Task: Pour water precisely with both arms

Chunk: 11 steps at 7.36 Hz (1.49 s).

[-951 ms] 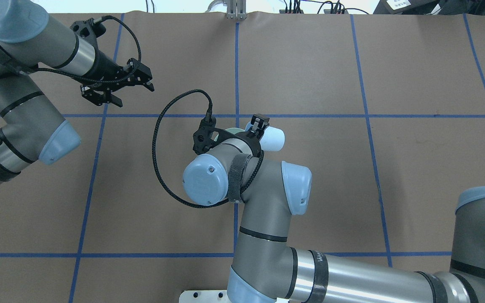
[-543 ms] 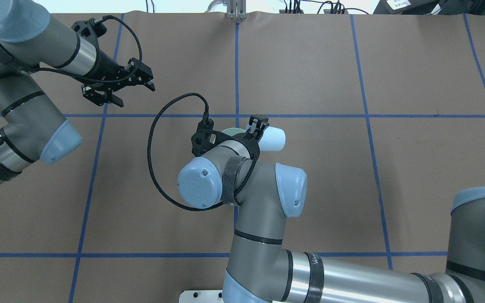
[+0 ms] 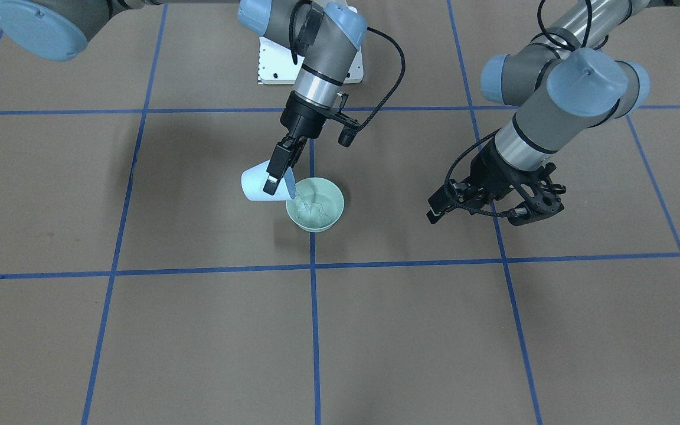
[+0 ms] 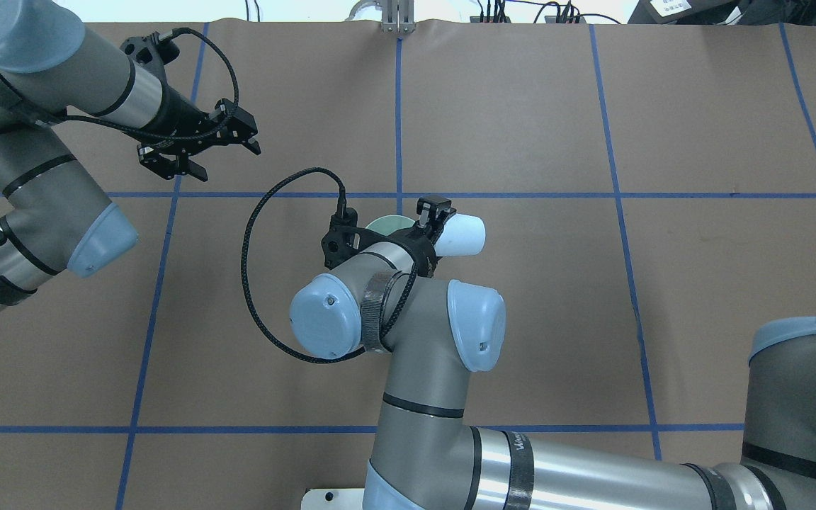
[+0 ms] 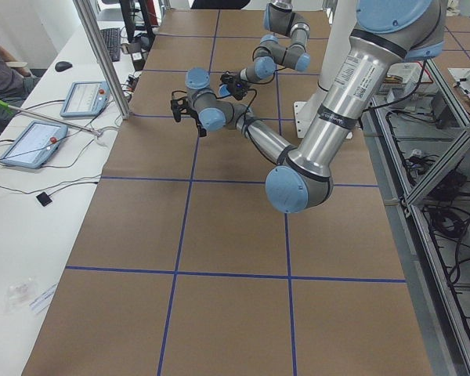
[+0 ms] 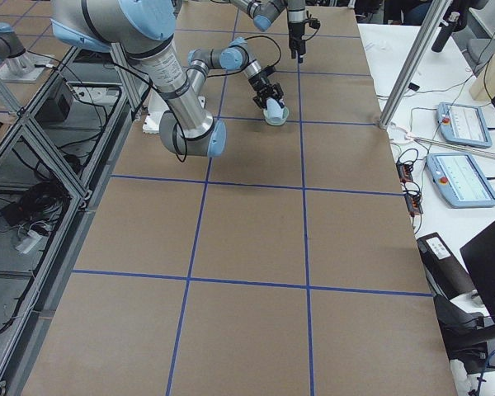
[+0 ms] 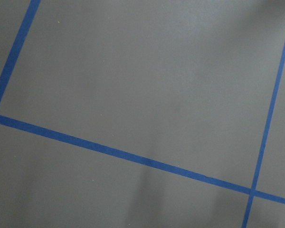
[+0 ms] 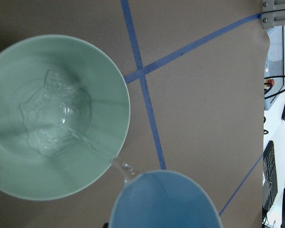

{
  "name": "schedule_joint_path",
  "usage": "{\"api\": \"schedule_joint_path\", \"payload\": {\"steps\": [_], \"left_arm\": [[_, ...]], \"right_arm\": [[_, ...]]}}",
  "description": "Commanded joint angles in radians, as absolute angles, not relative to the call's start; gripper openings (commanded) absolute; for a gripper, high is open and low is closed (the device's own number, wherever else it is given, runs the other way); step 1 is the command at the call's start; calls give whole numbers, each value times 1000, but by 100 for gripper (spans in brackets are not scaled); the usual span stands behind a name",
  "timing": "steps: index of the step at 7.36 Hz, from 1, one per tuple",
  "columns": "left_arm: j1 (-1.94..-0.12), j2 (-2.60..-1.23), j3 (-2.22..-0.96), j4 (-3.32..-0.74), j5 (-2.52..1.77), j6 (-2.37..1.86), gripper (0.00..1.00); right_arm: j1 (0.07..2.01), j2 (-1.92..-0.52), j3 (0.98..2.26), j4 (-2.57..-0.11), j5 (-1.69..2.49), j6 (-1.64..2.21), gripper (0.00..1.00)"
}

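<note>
Your right gripper (image 3: 275, 176) is clamped on the pale blue cup (image 3: 254, 186), both fingers outside, gripping the body from opposite sides. The cup hangs tipped over the right-hand edge of the green bowl (image 3: 328, 195), which sits on the brown-papered table (image 4: 663, 319) beside a crossing of the blue tape lines (image 3: 312, 260).

By my reading you are mid-pour. The wrist view shows a thin stream of water (image 8: 123, 168) leaving the cup's lip and crossing just inside the bowl's rim. A shallow, rippled pool (image 8: 57, 114) lies on the bowl's floor, leaving most of the wall bare. No spill shows on the paper round the bowl. How much remains in the cup cannot be told. What looks left is to reach your target amount, bring the cup upright and set it down.

The cup's long axis lies close to level, running across the table. Its mouth points toward the bowl and slightly down, and its base points away toward the robot's right.

Further out, your left gripper (image 4: 231, 163) hangs well apart from the bowl, jaws spread and empty, taking no visible part in the pour.
</note>
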State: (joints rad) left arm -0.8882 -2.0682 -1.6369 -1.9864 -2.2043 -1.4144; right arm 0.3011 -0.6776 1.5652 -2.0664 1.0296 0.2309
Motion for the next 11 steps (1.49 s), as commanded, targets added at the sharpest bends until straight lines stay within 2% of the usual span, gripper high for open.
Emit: {"api": "schedule_joint_path", "payload": {"steps": [1,7,9,11], "left_arm": [[-888,-2065,-1637,-1987,-2204,-1414,100],[-888,-2059,-1637,-1987,-2206,-1414,100],[-888,-2072,-1641,-1987,-2206,-1414,100],[-887,-2077,-1644,-1985,-2206,-1414,100]], "right_arm": [[296,-675,1549,-2078,1002,230,16],[278,-611,1486,-2158,954,232,17],[279,-621,1570,-2138,966,277,18],[281,-682,1656,-2122,1009,509,18]]}}
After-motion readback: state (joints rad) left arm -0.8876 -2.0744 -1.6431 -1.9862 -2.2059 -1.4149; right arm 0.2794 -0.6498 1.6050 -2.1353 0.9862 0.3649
